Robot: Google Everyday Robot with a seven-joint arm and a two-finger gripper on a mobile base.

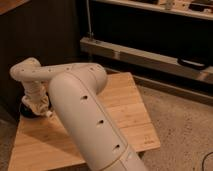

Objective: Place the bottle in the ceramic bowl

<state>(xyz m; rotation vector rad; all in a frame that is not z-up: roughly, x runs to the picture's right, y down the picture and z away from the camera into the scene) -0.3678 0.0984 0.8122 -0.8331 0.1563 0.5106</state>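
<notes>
**Robot arm reaches over bowl at counter's left edge**

A white robot arm (85, 117) bends across a wooden counter (125, 115), its claw (41, 107) lowered at the far left, just above the black ceramic bowl (27, 110). Whether the claw is open or closed cannot be told. The bottle is hidden. Dark shelving (150, 55) stands behind.

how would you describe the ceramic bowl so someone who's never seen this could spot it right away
Start at the light wooden table and follow the big white arm to the table's far left edge. There the gripper hangs over a dark round shape, the ceramic bowl, mostly hidden behind it. It is the only glossy black thing on the pale wood.
</notes>
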